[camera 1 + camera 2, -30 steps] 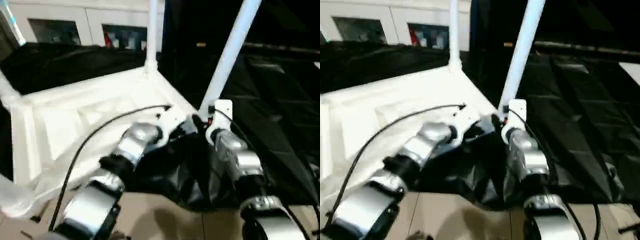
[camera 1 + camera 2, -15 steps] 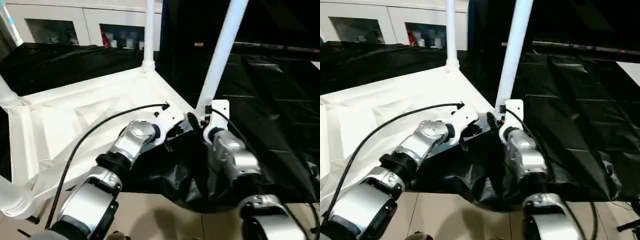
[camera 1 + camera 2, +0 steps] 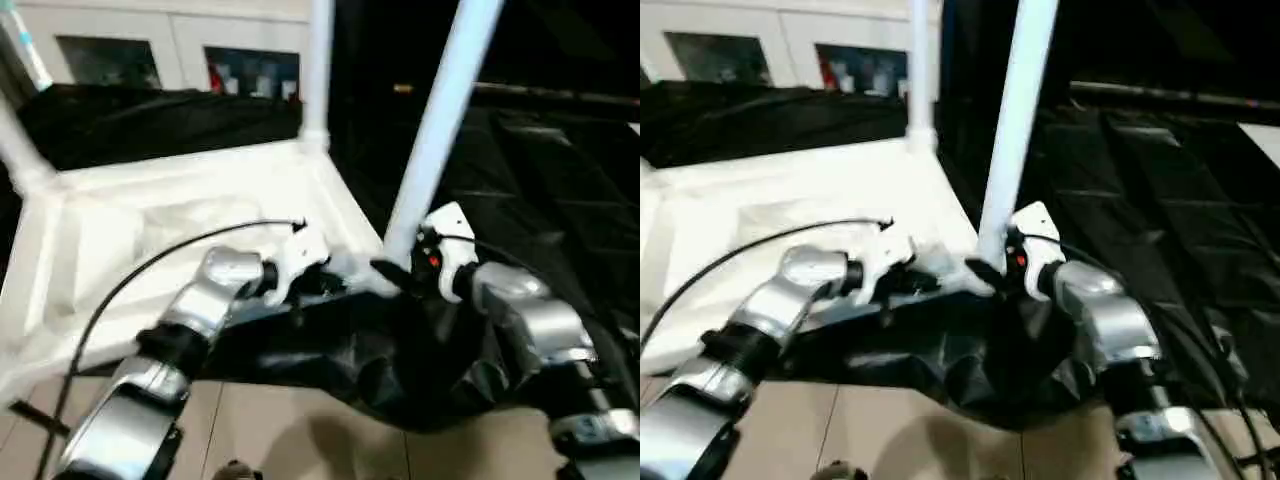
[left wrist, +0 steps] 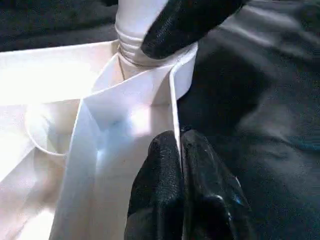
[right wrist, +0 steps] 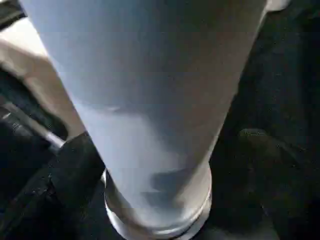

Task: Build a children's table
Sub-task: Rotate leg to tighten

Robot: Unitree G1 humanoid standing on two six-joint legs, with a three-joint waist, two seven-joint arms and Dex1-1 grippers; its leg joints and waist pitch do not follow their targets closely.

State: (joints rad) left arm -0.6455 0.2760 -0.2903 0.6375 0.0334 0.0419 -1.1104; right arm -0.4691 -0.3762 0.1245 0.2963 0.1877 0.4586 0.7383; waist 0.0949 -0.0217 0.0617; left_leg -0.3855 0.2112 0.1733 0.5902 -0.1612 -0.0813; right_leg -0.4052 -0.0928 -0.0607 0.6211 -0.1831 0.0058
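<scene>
— Legs going in, is that where it's at?

— Looks like it. The tabletop is lying ribbed side up on the black-draped table, with a far leg already standing in its corner. The right gripper is working at the base of the nearest leg, right at the corner socket, fingers either side of the tube, closed around it as far as I can judge.

— And the left one?

— The left gripper is pinching the thin rim of the top just beside that corner, fingers clamped tight on it, steadying the piece.

— So what's next?

— I'd guess pressing or twisting the leg fully home while the left is bracing. The leg is leaning a bit, so it probably needs straightening first.
</scene>
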